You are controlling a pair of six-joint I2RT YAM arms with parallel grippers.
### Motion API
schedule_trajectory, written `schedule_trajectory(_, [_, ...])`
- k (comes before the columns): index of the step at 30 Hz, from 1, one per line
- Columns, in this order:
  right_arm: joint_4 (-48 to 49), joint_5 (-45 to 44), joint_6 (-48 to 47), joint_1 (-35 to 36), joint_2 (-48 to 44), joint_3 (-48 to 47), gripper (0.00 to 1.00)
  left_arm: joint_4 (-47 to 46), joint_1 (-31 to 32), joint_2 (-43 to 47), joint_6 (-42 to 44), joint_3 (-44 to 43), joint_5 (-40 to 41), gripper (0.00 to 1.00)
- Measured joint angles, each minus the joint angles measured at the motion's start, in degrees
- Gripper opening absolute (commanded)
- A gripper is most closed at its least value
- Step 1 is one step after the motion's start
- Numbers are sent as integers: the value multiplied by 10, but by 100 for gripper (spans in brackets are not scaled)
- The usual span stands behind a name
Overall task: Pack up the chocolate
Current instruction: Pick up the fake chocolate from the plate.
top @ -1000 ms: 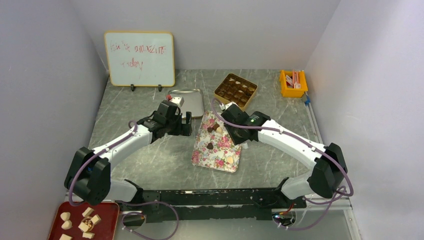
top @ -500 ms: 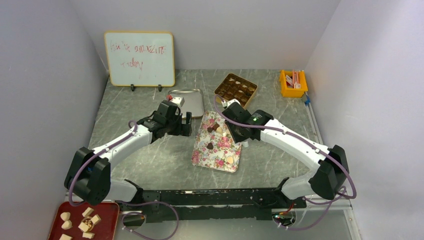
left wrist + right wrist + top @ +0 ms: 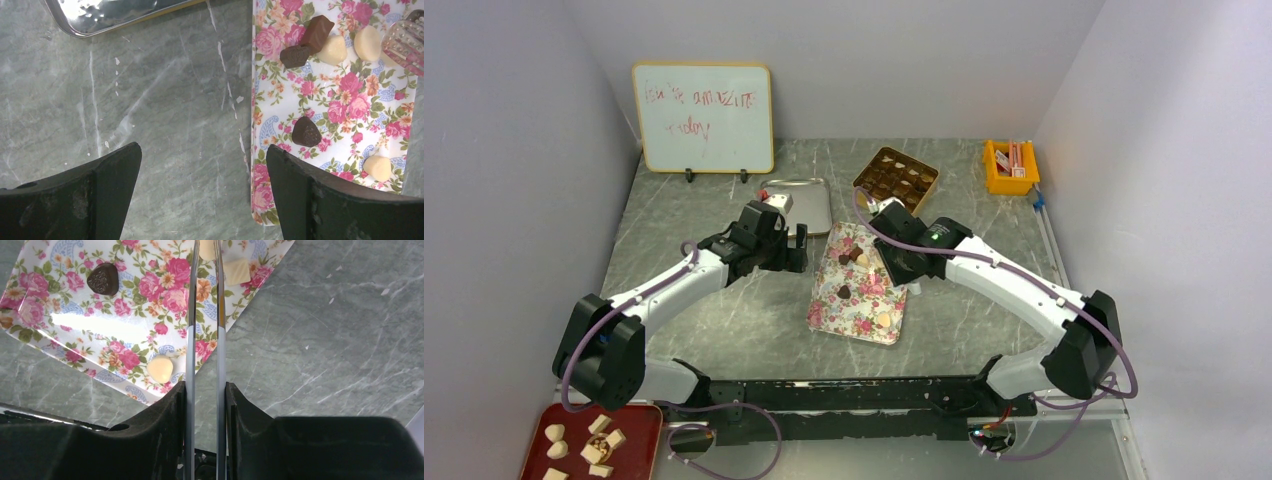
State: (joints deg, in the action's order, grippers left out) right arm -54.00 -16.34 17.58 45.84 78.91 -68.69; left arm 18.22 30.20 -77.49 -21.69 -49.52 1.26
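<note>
Right hand (image 3: 205, 395) pinches metal tongs (image 3: 219, 315), so it can grab small chocolates (image 3: 306, 132) on the flowery tray (image 3: 350, 107). Left hand (image 3: 203, 152) hangs spread wide beside the tray, holding nothing. Their box (image 3: 895, 181) sits behind.

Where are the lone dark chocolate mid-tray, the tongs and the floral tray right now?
lone dark chocolate (image 3: 306, 132), left wrist view, centre of its top.
tongs (image 3: 407, 46), left wrist view, slotted tip.
floral tray (image 3: 125, 325), right wrist view, bare glossy patch mid-tray.

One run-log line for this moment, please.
left gripper open, beside floral tray | right gripper shut on tongs | tong tips by cream chocolates
</note>
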Motion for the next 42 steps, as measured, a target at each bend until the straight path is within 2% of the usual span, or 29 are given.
schedule_trajectory(11, [0, 15, 5, 0, 12, 0, 40, 0, 0, 0, 0, 0, 0, 100])
schedule_trajectory(42, [30, 2, 7, -6, 32, 28, 39, 0, 0, 0, 2, 0, 0, 100])
